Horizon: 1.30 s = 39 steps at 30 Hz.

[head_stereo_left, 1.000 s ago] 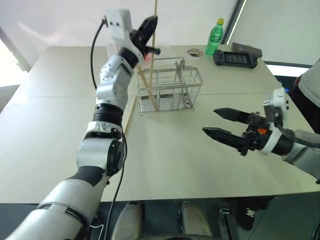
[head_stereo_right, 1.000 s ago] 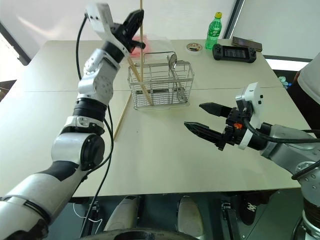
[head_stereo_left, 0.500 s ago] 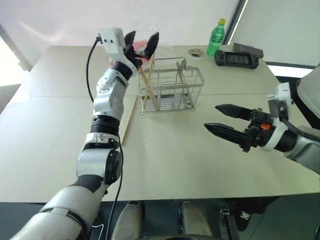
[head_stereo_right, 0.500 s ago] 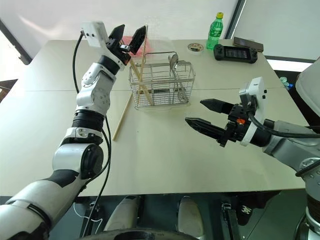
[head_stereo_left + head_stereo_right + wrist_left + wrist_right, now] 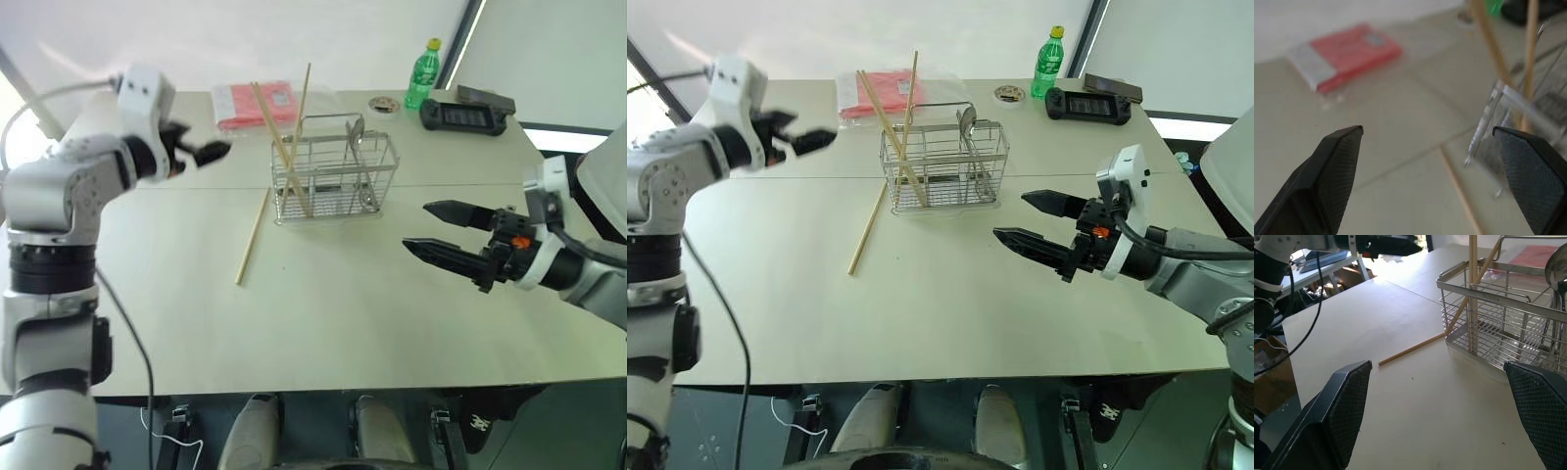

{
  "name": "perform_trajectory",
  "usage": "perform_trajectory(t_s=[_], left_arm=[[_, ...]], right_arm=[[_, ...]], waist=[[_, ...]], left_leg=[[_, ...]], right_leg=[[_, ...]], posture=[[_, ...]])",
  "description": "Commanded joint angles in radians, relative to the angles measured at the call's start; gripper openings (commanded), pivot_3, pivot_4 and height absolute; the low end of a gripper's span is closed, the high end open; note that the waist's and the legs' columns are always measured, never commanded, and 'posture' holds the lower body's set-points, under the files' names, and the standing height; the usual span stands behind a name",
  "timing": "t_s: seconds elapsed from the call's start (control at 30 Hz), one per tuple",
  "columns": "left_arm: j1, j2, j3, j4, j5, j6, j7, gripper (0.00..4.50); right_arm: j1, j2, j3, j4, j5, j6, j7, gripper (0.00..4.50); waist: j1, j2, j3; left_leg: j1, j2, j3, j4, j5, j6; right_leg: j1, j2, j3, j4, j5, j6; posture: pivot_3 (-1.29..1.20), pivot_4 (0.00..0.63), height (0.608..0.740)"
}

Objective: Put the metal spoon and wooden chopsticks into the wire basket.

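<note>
The left gripper [image 5: 211,150] has just let go of a chopstick and swung away to the left of the wire basket [image 5: 334,179]; its fingers now stand wide open and empty over the counter [image 5: 323,313]. A second ago they were shut on that stick, held upright above the basket's left compartment. Now two wooden chopsticks [image 5: 281,140] lean crossed in that compartment, their tips sticking out above the rim. The metal spoon [image 5: 356,132] stands in the right compartment, bowl up. One more chopstick [image 5: 253,237] lies flat on the counter just left of the basket, its far end close to the basket's base. The right gripper [image 5: 446,233] hovers near the right, fingers open and holding nothing. By my judgement only the loose stick remains to be picked up.
</note>
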Motion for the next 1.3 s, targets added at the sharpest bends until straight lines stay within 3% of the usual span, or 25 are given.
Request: perform_trajectory(t_s=[0.03, 0.23, 0.53, 0.97, 1.07, 1.3], left_arm=[[0.004, 0.016, -0.049, -0.053, 0.022, 0.080, -0.005, 4.46], [0.000, -0.089, -0.087, 0.031, 0.068, 0.080, 0.027, 4.46], [-0.114, -0.228, -0.243, 0.364, 0.229, -0.116, -0.018, 4.46], [-0.294, -0.369, -0.206, 0.774, 0.289, -0.248, -0.114, 4.46], [-0.305, -0.382, -0.193, 0.824, 0.304, -0.274, -0.109, 3.68], [-0.307, -0.386, -0.173, 0.846, 0.329, -0.288, -0.122, 0.31]], right_arm=[[-0.011, -0.010, -0.014, 0.000, -0.014, -0.024, 0.018, 4.50], [-0.023, 0.006, 0.001, -0.005, -0.017, -0.026, 0.012, 4.50], [-0.024, 0.025, 0.007, -0.022, -0.011, -0.030, -0.017, 4.50], [0.034, 0.088, 0.022, -0.087, -0.023, -0.064, -0.053, 4.50], [0.025, 0.082, 0.020, -0.077, -0.020, -0.066, -0.051, 4.50], [0.026, 0.084, 0.020, -0.080, -0.018, -0.071, -0.054, 4.50]], waist=[[0.001, 0.000, 0.000], [-0.002, 0.000, 0.000], [-0.002, 0.000, 0.000], [-0.002, -0.001, 0.000], [-0.003, 0.000, 0.000], [-0.002, 0.000, 0.000]], left_leg=[[0.000, 0.000, 0.000, 0.000, 0.000, 0.000], [-0.001, 0.000, 0.000, 0.000, 0.000, 0.000], [-0.004, 0.000, 0.000, 0.000, 0.000, 0.000], [-0.006, 0.000, 0.000, 0.000, 0.000, 0.000], [-0.006, 0.000, 0.000, 0.000, 0.000, 0.000], [-0.005, 0.000, 0.000, 0.000, 0.000, 0.000]], right_leg=[[0.000, 0.000, 0.000, -0.001, 0.000, 0.000], [-0.001, 0.000, 0.000, -0.002, 0.000, 0.000], [-0.003, 0.000, 0.000, -0.003, 0.000, 0.000], [-0.005, 0.000, 0.000, -0.002, 0.000, 0.001], [-0.005, 0.000, 0.000, -0.002, 0.000, 0.001], [-0.004, 0.000, 0.000, -0.002, 0.001, 0.001]], posture=[[0.00, 0.150, 0.721], [0.00, 0.150, 0.721], [0.00, 0.150, 0.721], [0.00, 0.150, 0.721], [0.00, 0.150, 0.721], [0.00, 0.150, 0.721]])
